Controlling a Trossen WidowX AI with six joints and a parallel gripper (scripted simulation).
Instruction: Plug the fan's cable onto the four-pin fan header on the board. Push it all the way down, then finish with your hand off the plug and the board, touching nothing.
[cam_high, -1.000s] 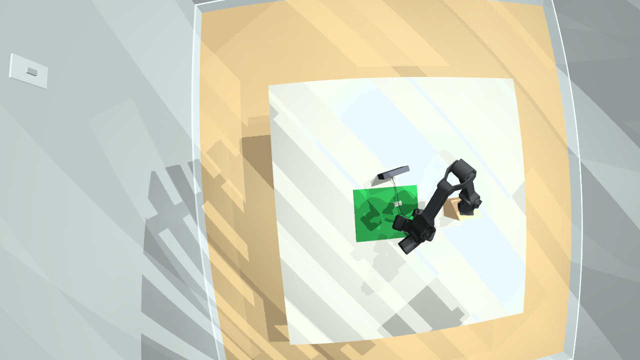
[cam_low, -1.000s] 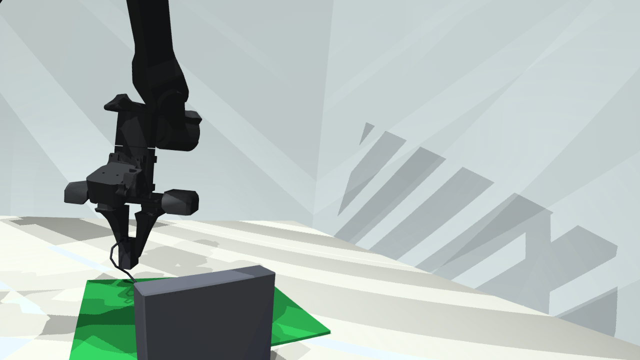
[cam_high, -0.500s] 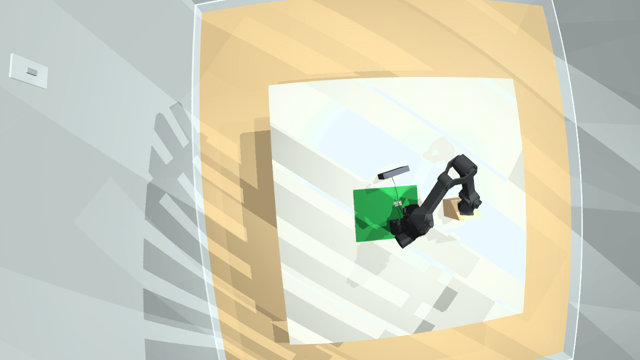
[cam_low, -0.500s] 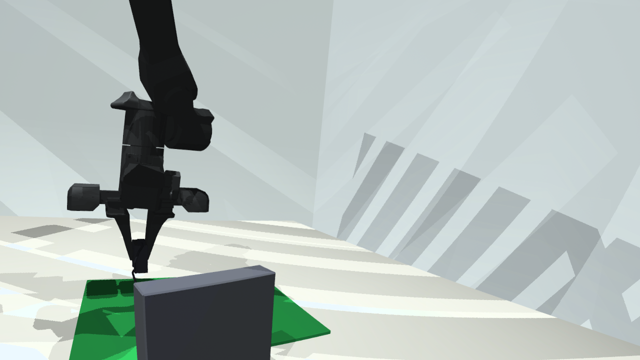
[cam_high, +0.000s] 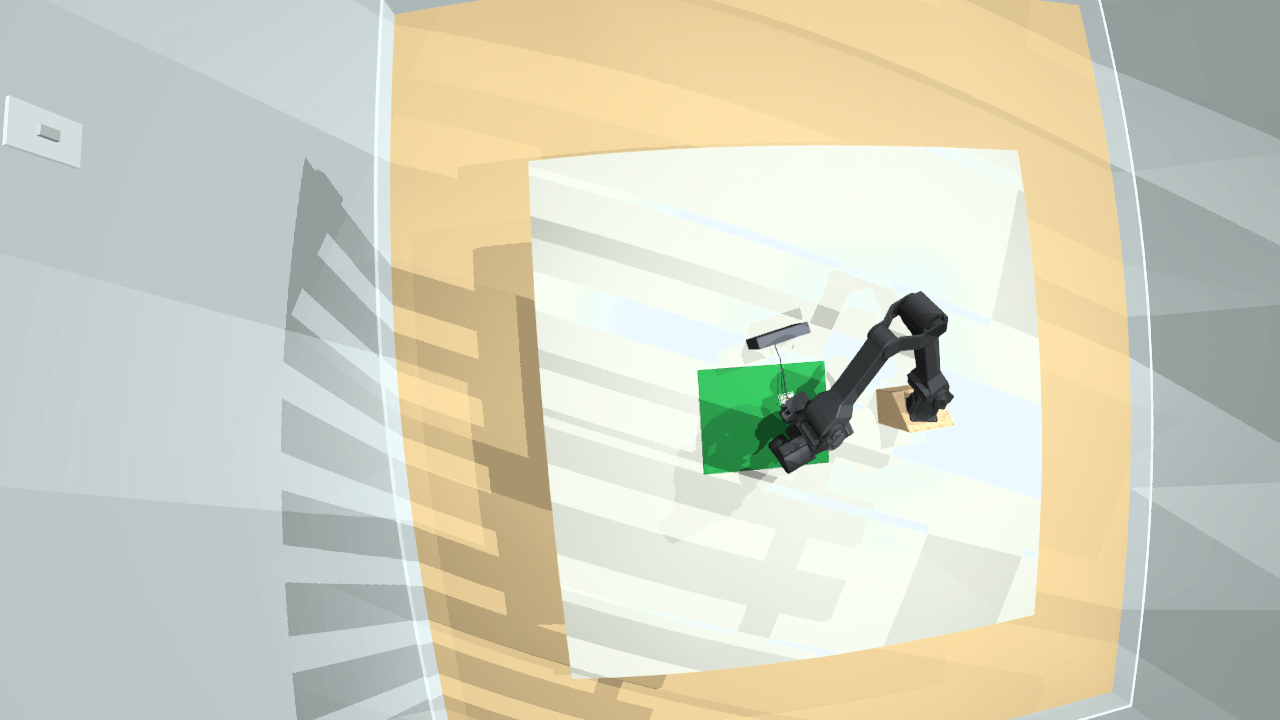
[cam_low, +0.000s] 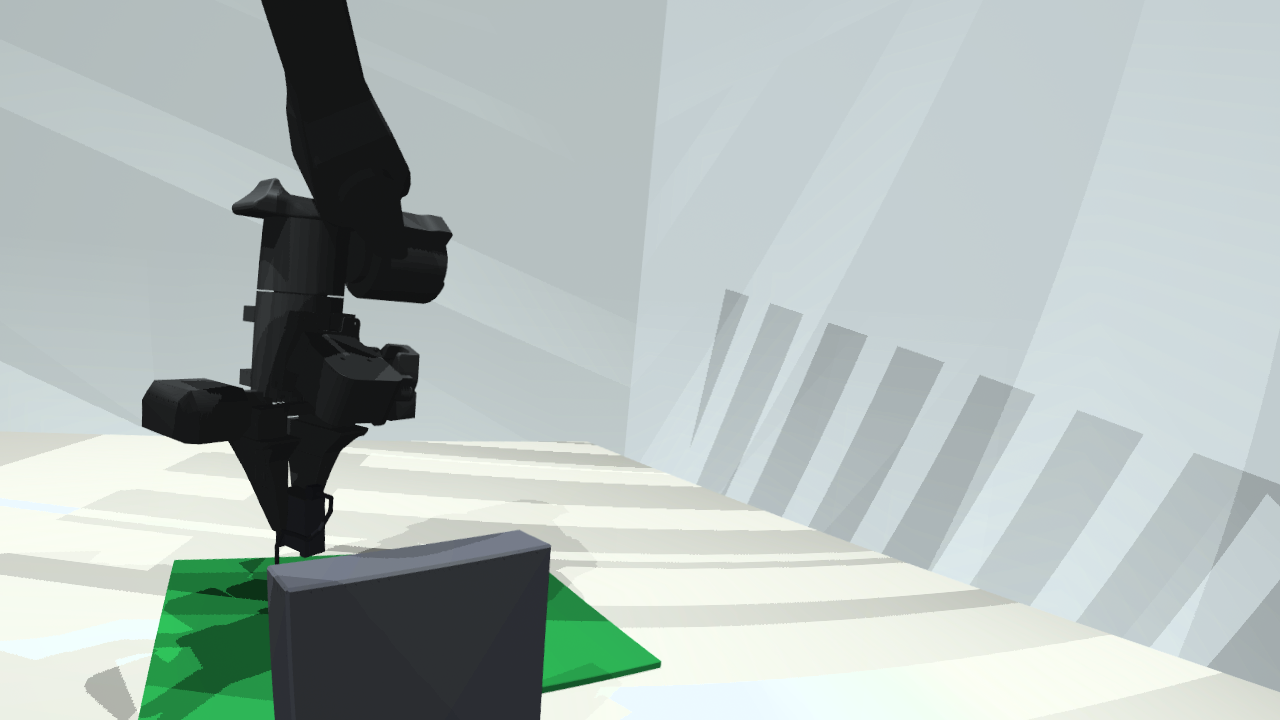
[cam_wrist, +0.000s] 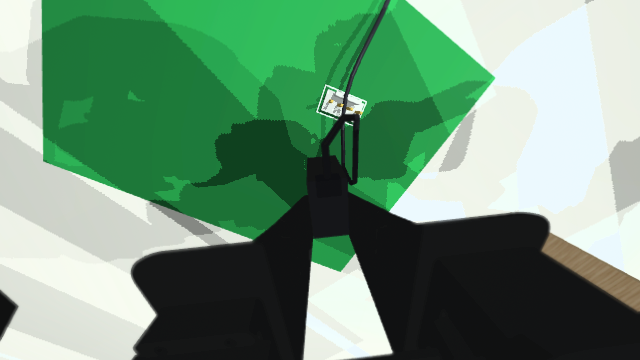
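From the top, your claw (cam_high: 787, 410) (cam_low: 299, 537) (cam_wrist: 326, 199) is over the green rectangular board (cam_high: 733, 407) (cam_low: 586, 635) (cam_wrist: 200, 65). In the exterior view, it grips the black block-shaped plug (cam_low: 302, 540) (cam_wrist: 328, 200) above the board. In the wrist view, the white four-pin header (cam_wrist: 340, 108) (cam_high: 785, 399) stands unfilled; aligning, seating, releasing and withdrawing remain.

Green board, black plug, white header

The board (cam_high: 733, 394) (cam_low: 590, 649) (cam_wrist: 190, 65) is plain green under darker green shadows. White header (cam_wrist: 336, 102), gold pins. Black plug (cam_wrist: 328, 200), black cable (cam_wrist: 367, 45). Slate-grey fan (cam_high: 780, 335) (cam_low: 411, 644). The off-white desk (cam_high: 644, 573) (cam_low: 805, 626) carries grey shadow bands.
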